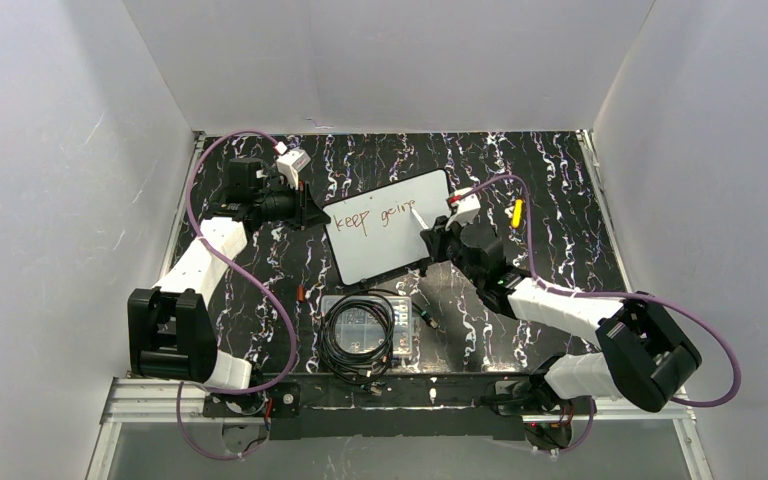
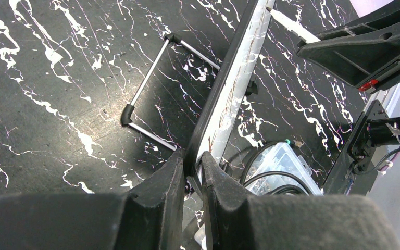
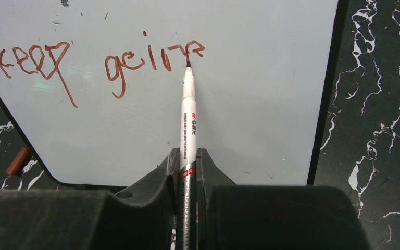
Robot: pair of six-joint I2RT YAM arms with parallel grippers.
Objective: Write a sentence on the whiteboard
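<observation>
Right gripper [image 3: 187, 156], nearest the lens in the right wrist view: jaws closed on the barrel of a white marker [image 3: 188, 114], whose tip touches the whiteboard [image 3: 271, 104] at the last stroke written. The sentence [image 3: 99, 60] reads "keep goin" in reddish-brown, followed by what appears to be an unfinished letter. The board stands tilted at mid-desk [image 1: 550, 170], beyond a clear box of coiled cable [image 1: 360, 325]. Left gripper [image 2: 194, 161]: jaws pinched on the board's left rim, bracing it. Step in hand, as judged: completing the second word, so roughly half the writing is done. The next move likely calls for closing the final "g" with light, even pressure, then lifting the tip and starting a lower line at the left.
</observation>
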